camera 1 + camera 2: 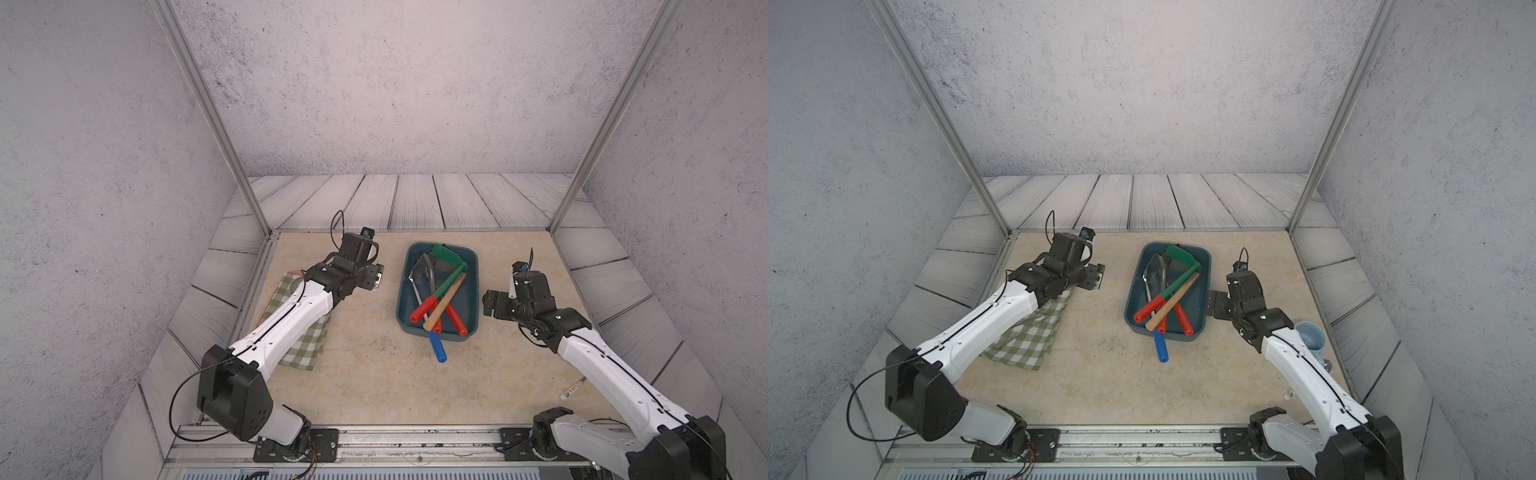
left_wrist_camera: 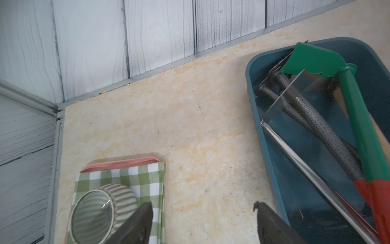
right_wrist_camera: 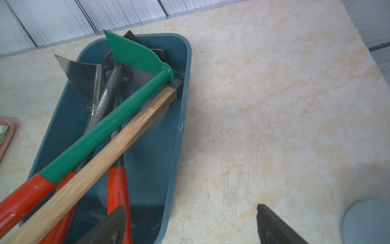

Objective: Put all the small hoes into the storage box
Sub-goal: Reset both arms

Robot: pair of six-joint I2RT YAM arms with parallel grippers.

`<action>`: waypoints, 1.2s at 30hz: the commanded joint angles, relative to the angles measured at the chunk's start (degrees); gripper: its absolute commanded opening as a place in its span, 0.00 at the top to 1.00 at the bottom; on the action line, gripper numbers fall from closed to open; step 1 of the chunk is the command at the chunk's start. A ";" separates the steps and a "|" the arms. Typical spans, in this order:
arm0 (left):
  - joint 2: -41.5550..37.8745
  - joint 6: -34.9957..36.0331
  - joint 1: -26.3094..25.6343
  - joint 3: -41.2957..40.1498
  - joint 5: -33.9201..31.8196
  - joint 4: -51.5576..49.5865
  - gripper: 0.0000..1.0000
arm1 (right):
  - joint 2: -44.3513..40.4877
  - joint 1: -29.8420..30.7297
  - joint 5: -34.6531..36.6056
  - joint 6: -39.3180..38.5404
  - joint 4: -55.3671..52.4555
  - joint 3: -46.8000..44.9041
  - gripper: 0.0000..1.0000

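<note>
Inside the teal-blue plastic storage box (image 3: pixel 147 152), the red-gripped green metal hoe (image 3: pixel 118 113) looks stiff, head-heavy, best taken mid-shaft; left pincer (image 2: pixel 202 206) and right pincer (image 3: pixel 191 207) gape empty.

Robot lab test booth, this: aluminium frame post (image 1: pixel 208 116) at upper left; printed plank backdrop (image 1: pixel 415 199) mid-frame; left arm (image 1: pixel 291 316) and right arm (image 1: pixel 602 365) bolted to a rail (image 1: pixel 415 436) along the bottom.
</note>
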 commanded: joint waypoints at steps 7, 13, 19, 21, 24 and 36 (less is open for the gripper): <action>-7.49 -0.24 3.43 -11.36 -11.26 9.82 0.01 | 2.06 -0.13 3.23 -5.40 9.50 0.39 0.01; -8.08 -1.99 6.10 -14.47 -11.56 12.12 0.01 | 5.05 -0.20 4.66 -8.31 16.41 -0.03 0.01; -7.30 -3.05 9.71 -15.19 -8.18 13.75 0.01 | 7.04 -0.20 3.17 -16.15 25.59 -2.03 0.00; -7.75 -2.11 11.16 -17.33 -6.28 16.84 0.01 | 8.30 -0.18 3.54 -18.02 26.69 -1.91 0.01; -8.92 -1.19 13.67 -20.61 -4.90 21.92 0.01 | 10.59 -0.26 5.47 -19.16 25.90 -0.43 0.00; -14.13 5.27 21.68 -35.18 0.48 37.36 0.01 | 9.81 -2.07 11.65 -22.48 44.04 -12.59 0.01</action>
